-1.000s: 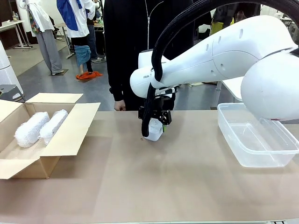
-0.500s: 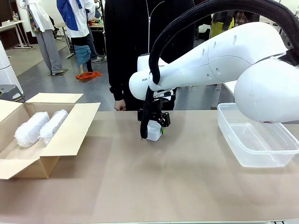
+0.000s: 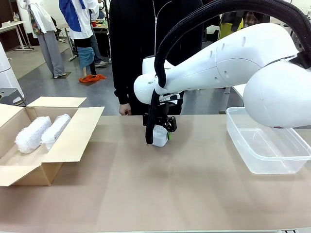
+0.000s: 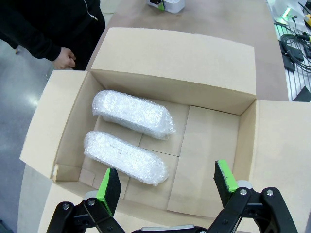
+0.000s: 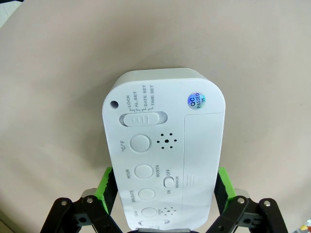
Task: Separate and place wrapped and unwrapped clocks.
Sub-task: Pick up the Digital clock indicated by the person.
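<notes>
Clocks are what we sort, and from the front we see two bubble-wrapped clocks [image 3: 41, 131] lying side by side in the open cardboard box [image 3: 73, 138] at our left end of the worktop [image 3: 160, 189], which looks like the chosen spot for wrapped ones. Near the far middle the right tool [image 3: 161, 132] hangs over the bare white clock [image 3: 161, 137], which sits on the worktop between its fingers; we judge this a pick being lined up, with the clear plastic tub [image 3: 265, 145] at our right, nothing visible in it, as the likely home for unwrapped goods. A person in a dark top [image 3: 133, 48] stands at the far edge, a hand [image 3: 125, 110] low by the worktop; beyond lies a grey floor with other people farther off. Through the left wrist camera the left tool [image 4: 167, 182] hovers above the box with its green pads [image 4: 110, 184] spread wide and nothing between them, and both wrapped clocks rest on the box floor, just beside each other. Through the right wrist camera the clock's back faces us, showing buttons, a slide switch and a round sticker [image 5: 196, 100]; the pads stand wide on either flank, near the case but, as far as we can judge, not yet pressing it. The worktop is plain brown and matte.
</notes>
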You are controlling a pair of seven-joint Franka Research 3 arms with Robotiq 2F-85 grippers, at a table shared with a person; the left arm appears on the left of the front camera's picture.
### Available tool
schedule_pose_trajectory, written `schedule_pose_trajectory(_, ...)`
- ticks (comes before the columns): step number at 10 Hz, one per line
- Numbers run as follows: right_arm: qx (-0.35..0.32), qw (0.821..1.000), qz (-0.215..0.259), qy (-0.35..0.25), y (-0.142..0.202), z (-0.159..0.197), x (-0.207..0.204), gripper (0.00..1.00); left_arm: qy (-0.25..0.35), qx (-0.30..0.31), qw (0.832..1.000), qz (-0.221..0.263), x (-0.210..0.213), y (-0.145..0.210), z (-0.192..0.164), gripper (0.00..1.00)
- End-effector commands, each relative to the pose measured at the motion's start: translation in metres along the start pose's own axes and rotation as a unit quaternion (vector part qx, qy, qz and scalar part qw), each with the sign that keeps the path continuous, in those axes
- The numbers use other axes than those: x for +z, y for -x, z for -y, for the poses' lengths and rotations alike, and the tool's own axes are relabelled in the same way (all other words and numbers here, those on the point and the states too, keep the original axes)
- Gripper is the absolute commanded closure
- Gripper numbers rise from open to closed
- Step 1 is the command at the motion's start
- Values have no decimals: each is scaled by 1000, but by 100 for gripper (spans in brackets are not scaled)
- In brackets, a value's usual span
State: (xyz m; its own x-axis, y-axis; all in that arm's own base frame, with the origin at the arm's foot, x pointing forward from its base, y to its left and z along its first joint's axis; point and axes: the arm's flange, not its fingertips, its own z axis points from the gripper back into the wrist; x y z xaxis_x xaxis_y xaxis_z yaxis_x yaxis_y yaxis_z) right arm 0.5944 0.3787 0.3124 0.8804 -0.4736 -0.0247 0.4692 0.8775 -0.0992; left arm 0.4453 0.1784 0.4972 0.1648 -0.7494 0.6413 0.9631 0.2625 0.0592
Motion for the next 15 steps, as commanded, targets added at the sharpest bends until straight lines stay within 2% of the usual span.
schedule_pose_trajectory(1,0,1000,0,0,0,0,0,0,0,-2,1000,6,1,0,0,0)
schedule_pose_trajectory(2,21,1000,16,-2,5,0,12,0,0,-2,1000,6,1,0,0,0)
schedule_pose_trajectory(3,27,999,25,-3,8,-1,17,8,0,-2,1000,6,1,0,0,0)
schedule_pose_trajectory(9,30,999,25,9,7,0,22,67,0,-2,1000,6,1,0,0,0)
schedule_pose_trajectory(12,46,998,29,20,1,13,44,99,0,-2,1000,6,1,0,0,0)
schedule_pose_trajectory(14,74,997,26,22,-2,22,62,100,0,-2,1000,6,1,0,0,0)
schedule_pose_trajectory(15,95,995,22,20,-3,27,72,42,0,-2,1000,6,1,0,0,0)
